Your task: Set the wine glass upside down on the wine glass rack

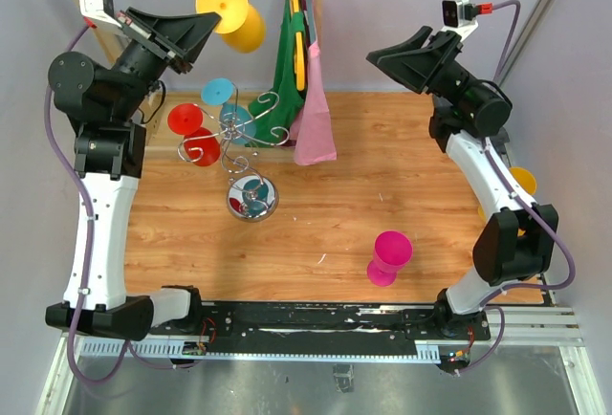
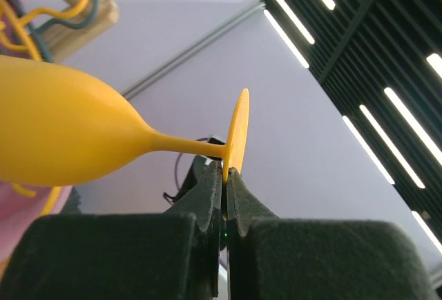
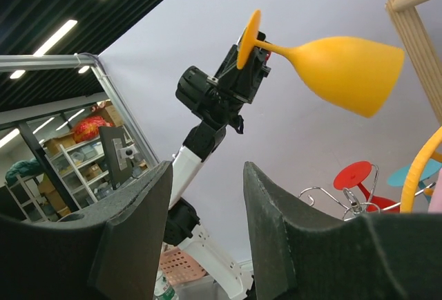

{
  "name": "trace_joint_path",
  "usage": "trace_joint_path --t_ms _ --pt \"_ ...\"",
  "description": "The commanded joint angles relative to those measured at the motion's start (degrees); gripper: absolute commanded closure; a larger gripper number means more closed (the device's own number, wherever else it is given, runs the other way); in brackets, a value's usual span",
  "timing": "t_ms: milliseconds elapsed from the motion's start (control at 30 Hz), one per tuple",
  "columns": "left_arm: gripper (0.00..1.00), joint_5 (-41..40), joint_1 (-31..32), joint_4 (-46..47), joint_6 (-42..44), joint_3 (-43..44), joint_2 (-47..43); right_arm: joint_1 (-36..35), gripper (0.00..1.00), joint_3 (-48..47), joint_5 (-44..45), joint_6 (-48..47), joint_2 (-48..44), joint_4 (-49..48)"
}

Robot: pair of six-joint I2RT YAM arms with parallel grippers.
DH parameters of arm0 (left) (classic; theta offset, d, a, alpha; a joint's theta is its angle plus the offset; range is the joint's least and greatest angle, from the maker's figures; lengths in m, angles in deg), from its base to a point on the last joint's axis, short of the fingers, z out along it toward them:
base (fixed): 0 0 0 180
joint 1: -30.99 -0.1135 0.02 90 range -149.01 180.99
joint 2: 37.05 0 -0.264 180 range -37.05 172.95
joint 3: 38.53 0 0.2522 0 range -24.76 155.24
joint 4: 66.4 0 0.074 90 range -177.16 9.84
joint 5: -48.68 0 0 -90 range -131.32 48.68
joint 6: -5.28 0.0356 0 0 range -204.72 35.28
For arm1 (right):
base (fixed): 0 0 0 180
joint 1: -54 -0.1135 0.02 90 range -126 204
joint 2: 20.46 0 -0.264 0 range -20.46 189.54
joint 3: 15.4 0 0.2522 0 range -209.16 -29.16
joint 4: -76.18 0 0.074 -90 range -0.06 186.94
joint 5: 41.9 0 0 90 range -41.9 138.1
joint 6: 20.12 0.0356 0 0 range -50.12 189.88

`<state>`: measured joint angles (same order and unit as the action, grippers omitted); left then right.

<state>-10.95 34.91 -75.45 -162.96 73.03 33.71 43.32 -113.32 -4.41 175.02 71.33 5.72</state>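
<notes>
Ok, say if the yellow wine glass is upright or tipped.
Tipped: the left gripper pinches the yellow wine glass by its foot, stem sticking sideways.

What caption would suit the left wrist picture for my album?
The left hand, shut on the edge of a yellow wine glass's foot, holds it up in the air.

Yellow wine glass, chrome rack

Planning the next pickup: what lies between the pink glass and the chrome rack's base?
Only bare wooden table, as the top view shows, from the pink glass to the rack's base.
</notes>
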Motion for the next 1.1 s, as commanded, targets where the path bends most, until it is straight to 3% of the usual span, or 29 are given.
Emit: trace_joint_path --t_ms 0,433,1067 --pt "1.00 -4.50 -0.23 -9.21 8.16 -0.15 0.09 1.39 0.53 1.23 -1.43 -0.76 -1.94 -3.33" --pt "1.00 -6.19 -0.23 -13.28 13.50 -2.95 4.72 2.31 0.53 4.54 -2.13 -2.22 -3.80 -3.36" --pt "1.00 -3.74 0.03 -7.16 11.73 -5.26 10.18 2.62 0.54 5.83 -2.59 -2.88 -3.43 -3.44"
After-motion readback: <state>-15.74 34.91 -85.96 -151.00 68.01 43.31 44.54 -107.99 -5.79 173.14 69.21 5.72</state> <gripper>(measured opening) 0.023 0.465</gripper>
